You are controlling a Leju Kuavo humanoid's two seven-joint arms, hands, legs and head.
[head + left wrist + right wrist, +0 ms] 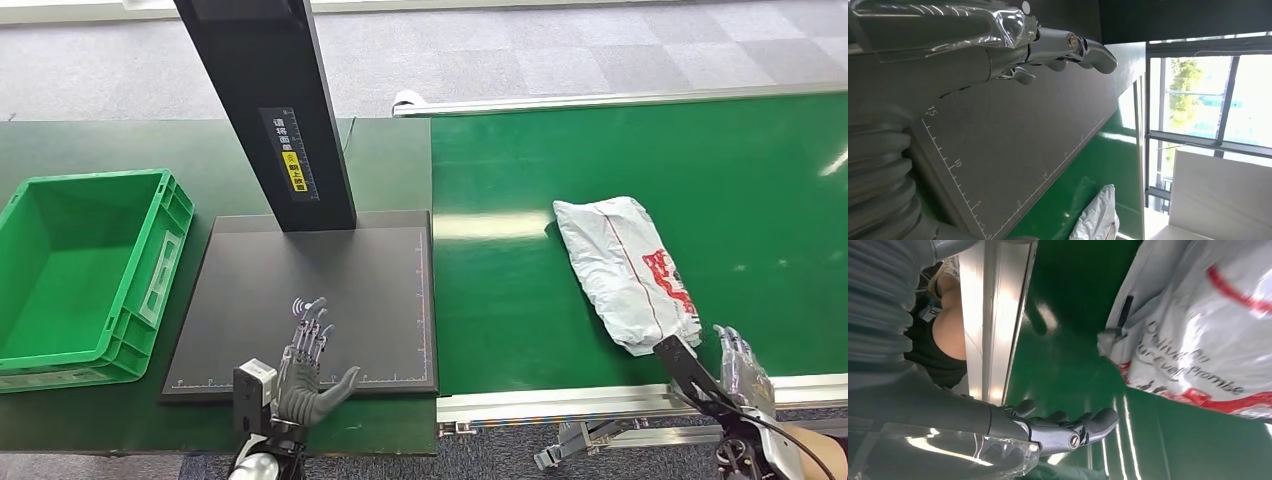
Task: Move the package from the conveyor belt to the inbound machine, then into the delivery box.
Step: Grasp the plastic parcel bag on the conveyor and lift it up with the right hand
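Hovering empty, fingers spread, the left hand (308, 362) hangs over the inbound machine (340, 290) platform's near edge.
The right hand (742, 368), open too, sits just beside the package (625, 268) lying on the conveyor belt (500, 290); the delivery box (150, 290) stands left.

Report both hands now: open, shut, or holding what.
Left hand: open, fingers spread above the scanner plate, holding nothing.
Right hand: open, beside the package on the belt, not gripping it.

Head view high, downward; wrist views close.
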